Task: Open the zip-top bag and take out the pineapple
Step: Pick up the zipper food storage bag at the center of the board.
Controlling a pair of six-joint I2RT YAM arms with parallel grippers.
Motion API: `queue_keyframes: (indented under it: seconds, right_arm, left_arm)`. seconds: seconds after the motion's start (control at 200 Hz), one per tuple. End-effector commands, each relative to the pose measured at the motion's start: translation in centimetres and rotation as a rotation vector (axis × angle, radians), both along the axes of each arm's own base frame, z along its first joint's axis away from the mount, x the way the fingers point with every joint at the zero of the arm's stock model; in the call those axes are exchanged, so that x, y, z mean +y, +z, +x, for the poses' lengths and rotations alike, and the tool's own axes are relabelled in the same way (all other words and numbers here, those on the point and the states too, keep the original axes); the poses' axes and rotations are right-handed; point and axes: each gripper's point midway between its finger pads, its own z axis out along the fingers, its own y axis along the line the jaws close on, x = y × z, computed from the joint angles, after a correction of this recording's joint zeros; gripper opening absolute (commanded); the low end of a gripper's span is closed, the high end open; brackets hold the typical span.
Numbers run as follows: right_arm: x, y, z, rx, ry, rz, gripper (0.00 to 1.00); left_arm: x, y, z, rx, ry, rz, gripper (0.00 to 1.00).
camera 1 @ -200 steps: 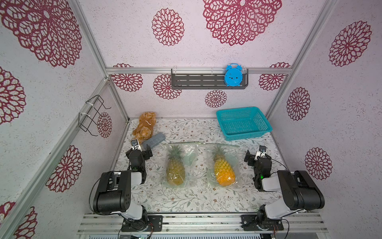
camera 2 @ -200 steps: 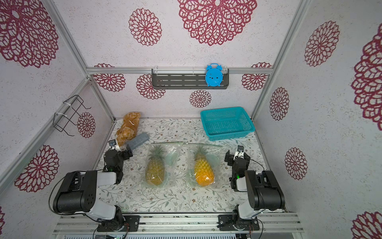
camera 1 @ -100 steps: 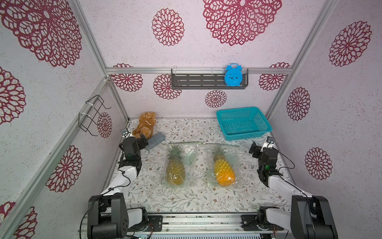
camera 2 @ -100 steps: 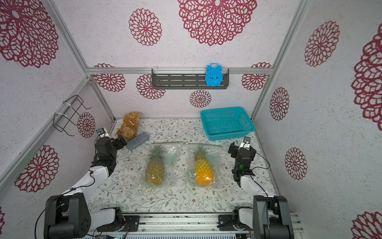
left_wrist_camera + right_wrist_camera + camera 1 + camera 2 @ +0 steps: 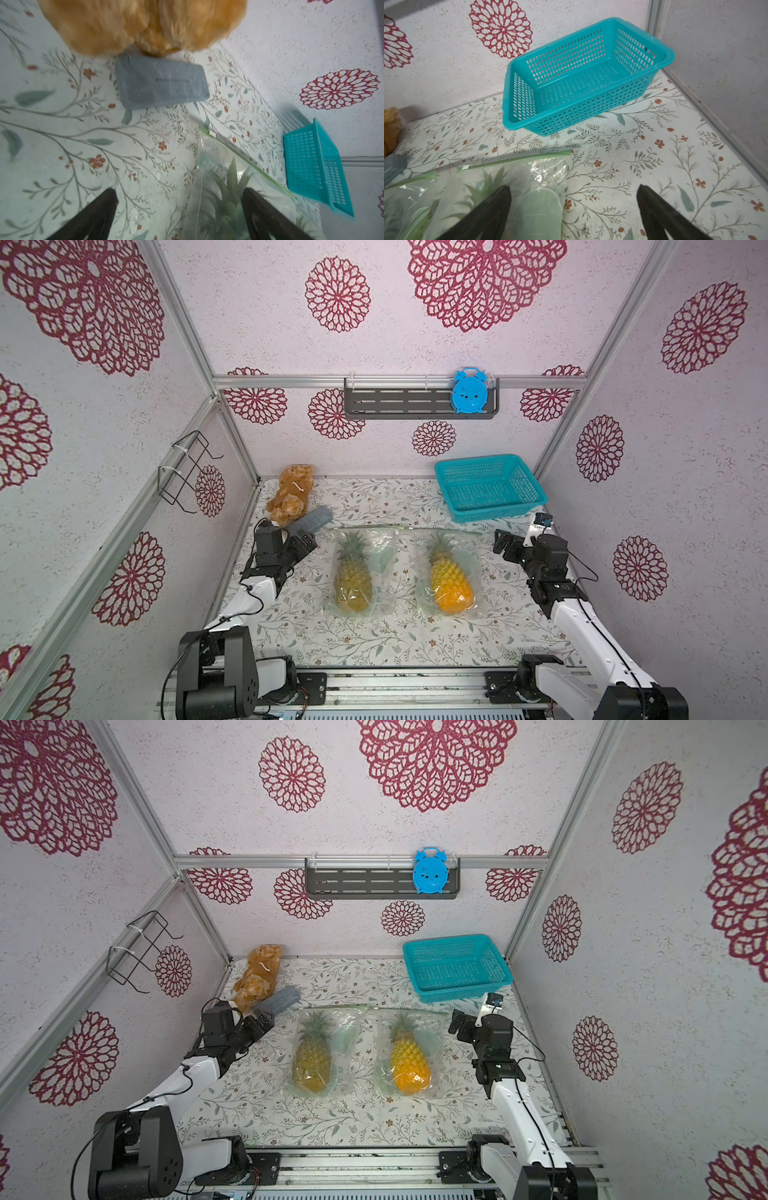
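Plastic zip-top bags [image 5: 388, 589] look shut, pineapples [image 5: 352, 580] inside | left end effector [image 5: 179, 190] and right end effector [image 5: 573, 187] wide, empty | nothing done yet

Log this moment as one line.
left pincer open | right pincer open | green-yellow pineapple in clear plastic zip-top bag | orange pineapple bagged

— How are things laid out on the desk [image 5: 374, 639]?
— Two bags are laid side by side at its middle: a pineapple [image 5: 352, 578] is enclosed in the left bag [image 5: 384, 560], a second pineapple [image 5: 449, 583] in the right bag [image 5: 470, 566].
— And around them?
— The left gripper [image 5: 305, 540] is held just left of the left bag, the right gripper [image 5: 505, 546] just right of the right bag. A basket [image 5: 490, 512] is set in the back right corner, a plush toy [image 5: 291, 493] in the back left, a case [image 5: 311, 520] touching its front.
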Motion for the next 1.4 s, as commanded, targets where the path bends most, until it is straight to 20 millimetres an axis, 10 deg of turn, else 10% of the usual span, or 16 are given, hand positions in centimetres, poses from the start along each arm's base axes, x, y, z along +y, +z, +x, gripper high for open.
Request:
queue_keyframes:
  seconds: [0.0,0.41,0.856,1.016,1.126,1.396]
  right_arm:
    - [1.5,1.0,-0.2,0.007,0.062,0.067,0.99]
    - [2.5,0.4,0.0,0.028,0.100,0.106,0.99]
    - [3.5,0.1,-0.1,0.041,0.137,0.113,0.99]
    - [3.9,-0.2,-0.1,0.054,0.149,0.115,0.99]
    - [4.2,-0.4,-0.1,0.060,0.161,0.114,0.99]
    - [5.9,0.3,0.0,0.050,0.217,0.109,0.99]
  left_arm:
    - [-2.8,0.0,1.3,-0.041,-0.069,-0.157,0.95]
    - [-7.5,-2.0,5.2,-0.026,-0.192,-0.235,0.87]
    - [-9.5,-3.5,7.9,0.005,-0.255,-0.266,0.56]
    - [-10.3,-2.7,7.6,-0.009,-0.284,-0.255,0.35]
    - [-10.4,-2.1,7.5,-0.016,-0.297,-0.240,0.00]
    - [-10.6,2.1,6.8,-0.074,-0.347,-0.153,0.00]
